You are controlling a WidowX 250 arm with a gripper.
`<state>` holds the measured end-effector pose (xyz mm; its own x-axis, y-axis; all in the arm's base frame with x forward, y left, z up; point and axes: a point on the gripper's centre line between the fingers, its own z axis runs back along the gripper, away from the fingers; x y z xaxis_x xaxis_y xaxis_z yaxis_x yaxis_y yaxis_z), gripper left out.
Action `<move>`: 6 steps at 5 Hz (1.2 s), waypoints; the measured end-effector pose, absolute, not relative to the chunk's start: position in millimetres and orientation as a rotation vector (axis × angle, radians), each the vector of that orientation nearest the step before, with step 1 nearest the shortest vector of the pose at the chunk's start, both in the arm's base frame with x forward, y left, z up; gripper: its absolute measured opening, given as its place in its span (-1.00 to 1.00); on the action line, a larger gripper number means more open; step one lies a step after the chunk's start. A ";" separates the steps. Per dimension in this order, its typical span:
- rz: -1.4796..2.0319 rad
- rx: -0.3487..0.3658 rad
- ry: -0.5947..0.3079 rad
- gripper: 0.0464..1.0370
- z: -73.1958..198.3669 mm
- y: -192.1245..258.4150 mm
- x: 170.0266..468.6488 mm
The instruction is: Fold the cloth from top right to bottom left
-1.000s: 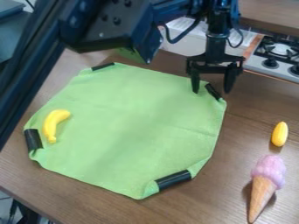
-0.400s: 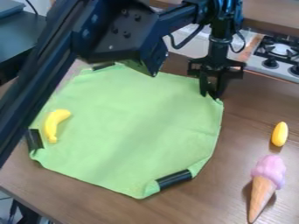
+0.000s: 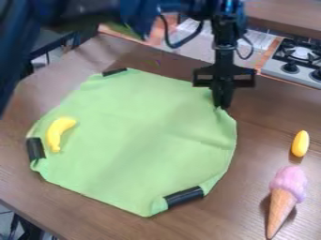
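ok so the green cloth (image 3: 138, 136) across the frame's centre-left looks light and floppy, and the gripper (image 3: 221, 106) seems clamped on its upper-right corner (image 3: 226, 120), imo the right spot to hold it

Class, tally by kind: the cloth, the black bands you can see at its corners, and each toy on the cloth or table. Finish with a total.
Green cloth: 1
Black bands: 3
Toy banana: 1
Small yellow oval toy: 1
Toy ice cream cone: 1
Total: 7
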<state>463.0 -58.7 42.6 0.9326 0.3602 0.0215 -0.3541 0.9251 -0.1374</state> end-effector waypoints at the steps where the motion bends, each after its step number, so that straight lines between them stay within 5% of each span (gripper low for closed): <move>1: 0.406 -0.197 -0.121 -0.98 69.0 -39.5 453.8; 6: 0.359 -0.139 -0.314 -0.98 82.1 42.3 370.2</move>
